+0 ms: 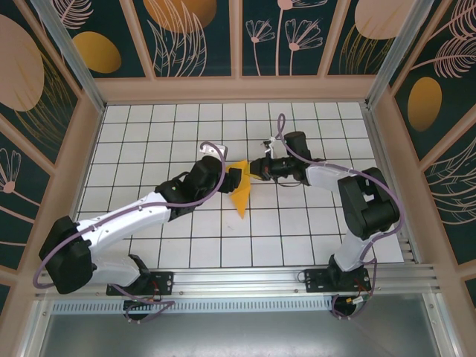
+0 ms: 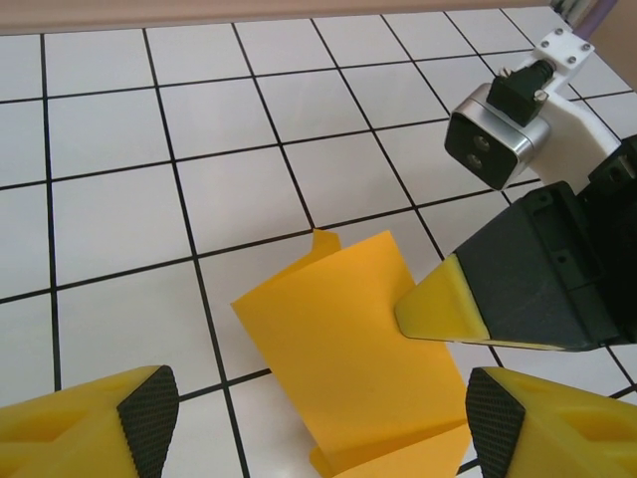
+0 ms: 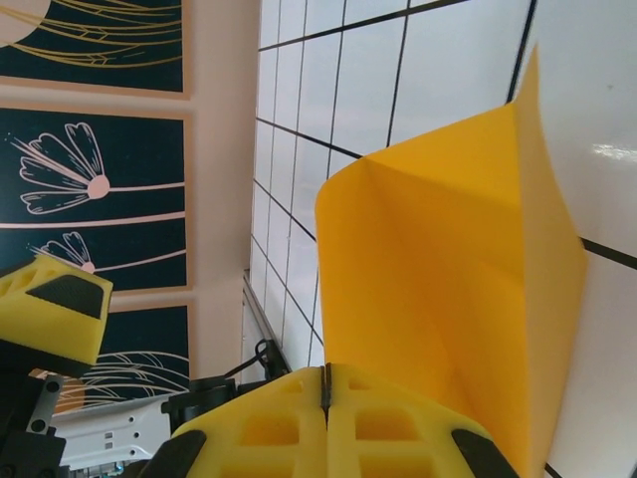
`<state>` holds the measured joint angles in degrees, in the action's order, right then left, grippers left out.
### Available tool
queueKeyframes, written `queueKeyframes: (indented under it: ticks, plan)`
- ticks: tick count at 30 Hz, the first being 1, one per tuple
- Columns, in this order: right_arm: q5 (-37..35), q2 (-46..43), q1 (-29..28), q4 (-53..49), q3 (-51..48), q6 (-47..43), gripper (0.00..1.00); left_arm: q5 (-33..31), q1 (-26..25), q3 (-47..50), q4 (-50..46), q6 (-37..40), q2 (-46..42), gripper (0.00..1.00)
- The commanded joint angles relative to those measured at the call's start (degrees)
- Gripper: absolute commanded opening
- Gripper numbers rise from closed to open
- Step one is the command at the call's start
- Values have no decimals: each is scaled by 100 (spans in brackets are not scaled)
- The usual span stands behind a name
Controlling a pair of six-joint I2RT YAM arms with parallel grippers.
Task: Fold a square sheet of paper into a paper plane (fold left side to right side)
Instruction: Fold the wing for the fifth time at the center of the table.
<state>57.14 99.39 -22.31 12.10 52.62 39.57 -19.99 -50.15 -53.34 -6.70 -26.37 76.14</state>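
Paper sheet [image 1: 240, 192] on tiled table [image 1: 149, 134], in right jaws; left jaws wide

Left arm [image 1: 134, 216], right arm [image 1: 327, 177] and paper [image 1: 242, 197] crowd the centre; outer tiles [image 1: 149, 134] free.

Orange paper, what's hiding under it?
White tiled table shows around the orange paper, pinched at one edge by the right gripper. The tiles right beneath it are covered, so anything there is hidden.

The sheet of paper [image 1: 242, 197] is at the middle of the table [image 1: 149, 134], between the left gripper [image 1: 235, 178] and the right gripper [image 1: 257, 169].
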Motion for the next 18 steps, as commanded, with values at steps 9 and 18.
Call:
queueKeyframes:
  ticks: [9,18]
  plan:
    - [25,384,534,-484,-295,-733,6,748,-3,-96,-111,216,578,76]
    - [-160,423,716,-921,-321,-1066,6,1334,-3,-204,-65,-187,1180,77]
